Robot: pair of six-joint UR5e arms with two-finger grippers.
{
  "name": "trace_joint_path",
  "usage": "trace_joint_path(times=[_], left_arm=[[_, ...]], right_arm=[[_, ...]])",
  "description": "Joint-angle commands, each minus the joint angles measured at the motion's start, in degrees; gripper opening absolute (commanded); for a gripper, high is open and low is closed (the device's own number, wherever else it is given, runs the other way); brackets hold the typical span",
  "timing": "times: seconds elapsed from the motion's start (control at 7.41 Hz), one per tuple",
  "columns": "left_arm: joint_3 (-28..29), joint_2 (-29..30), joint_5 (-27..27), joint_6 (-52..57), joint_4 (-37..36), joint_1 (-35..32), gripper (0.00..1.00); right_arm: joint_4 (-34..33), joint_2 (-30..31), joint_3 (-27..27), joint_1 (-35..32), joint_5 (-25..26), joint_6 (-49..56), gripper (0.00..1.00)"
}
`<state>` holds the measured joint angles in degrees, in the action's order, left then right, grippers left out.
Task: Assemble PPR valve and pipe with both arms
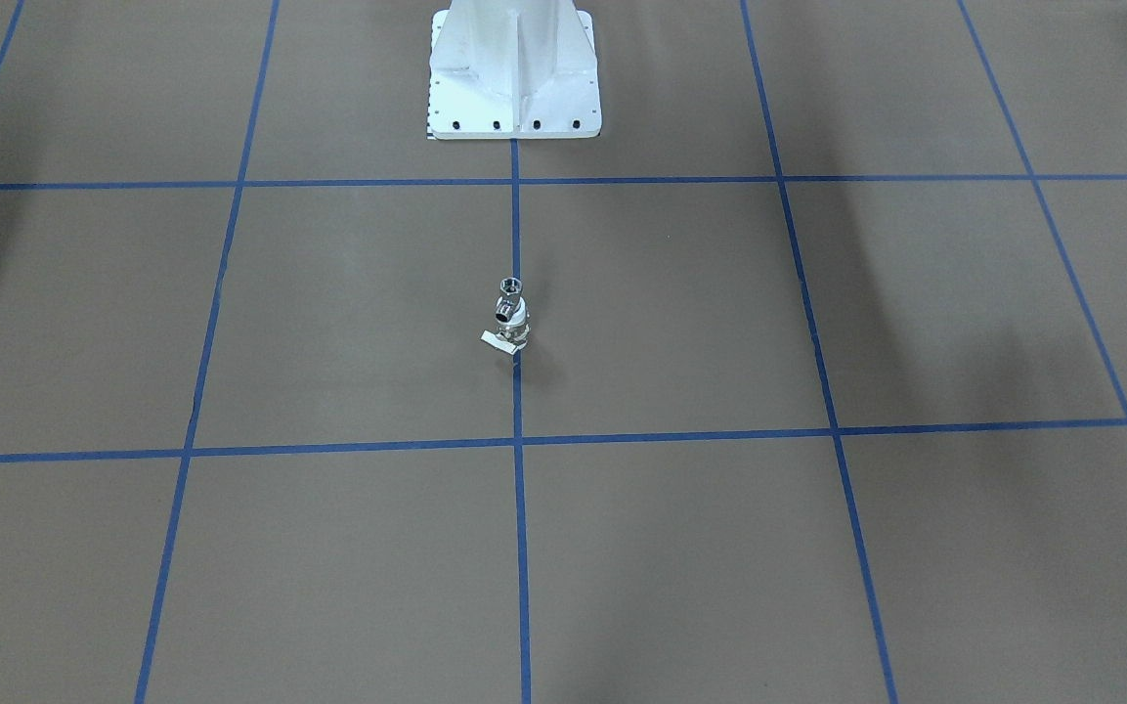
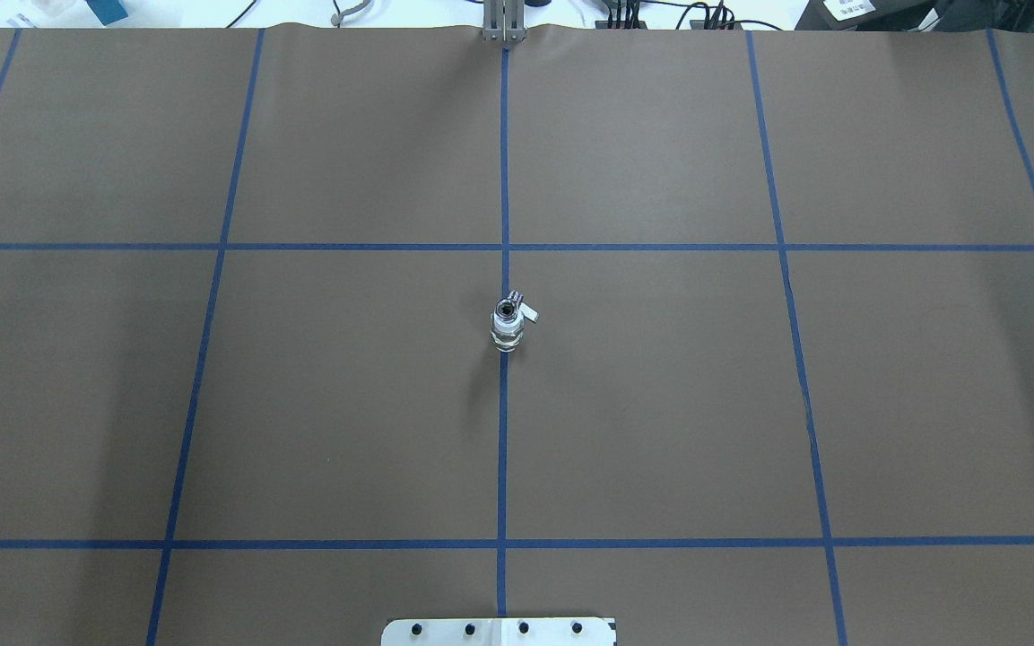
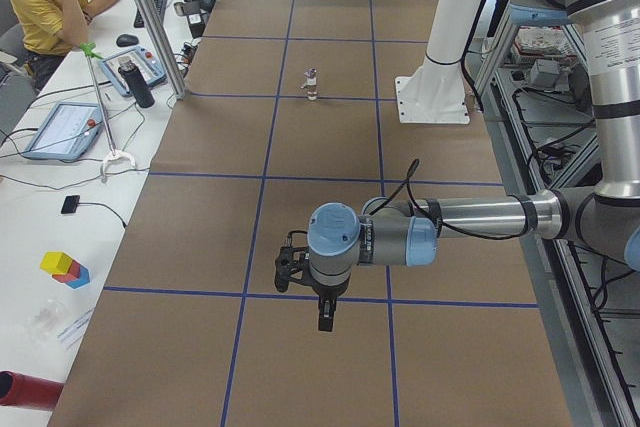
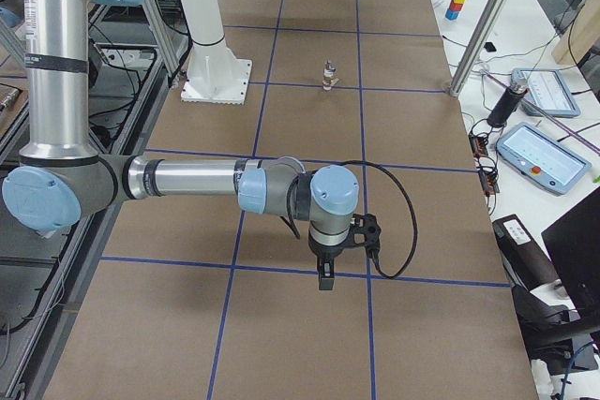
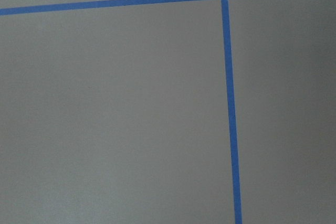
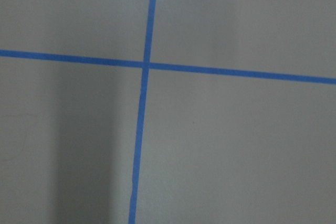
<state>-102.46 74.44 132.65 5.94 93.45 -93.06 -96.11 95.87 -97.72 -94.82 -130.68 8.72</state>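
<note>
Parts: the PPR valve (image 1: 509,330) and the pipe (image 1: 510,286) touch, mid-table (image 1: 817,548), on a blue line (image 1: 521,548)
Left gripper (image 3: 326,322): far off, holding nothing; I cannot tell if its jaws are open
Right gripper (image 4: 325,280): the same, at the other end
Risk: the little stack looks wobbly; I think one bump could tip it

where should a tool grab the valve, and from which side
Probably the round body of the valve, approached from the robot's left. It stands roughly upright, and its lever juts toward the robot's right, so that side is blocked.
</note>
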Motion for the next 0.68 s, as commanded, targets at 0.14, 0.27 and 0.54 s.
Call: trace_joint_path(times=[0.14, 0.27, 0.54], left_arm=[[-0.5, 2.7, 0.4, -0.3, -0.2, 0.3, 1.00], [-0.8, 2.9, 0.0, -0.4, -0.5, 1.4, 1.00], [-0.7, 4.3, -0.2, -0.5, -1.5, 2.6, 1.00]], right_arm=[[1.0, 0.6, 0.3, 0.0, -0.1, -0.5, 1.00], [2.0, 0.4, -0.3, -0.1, -0.1, -0.4, 1.00], [5.4, -1.0, -1.2, 0.1, -0.4, -1.1, 1.00]])
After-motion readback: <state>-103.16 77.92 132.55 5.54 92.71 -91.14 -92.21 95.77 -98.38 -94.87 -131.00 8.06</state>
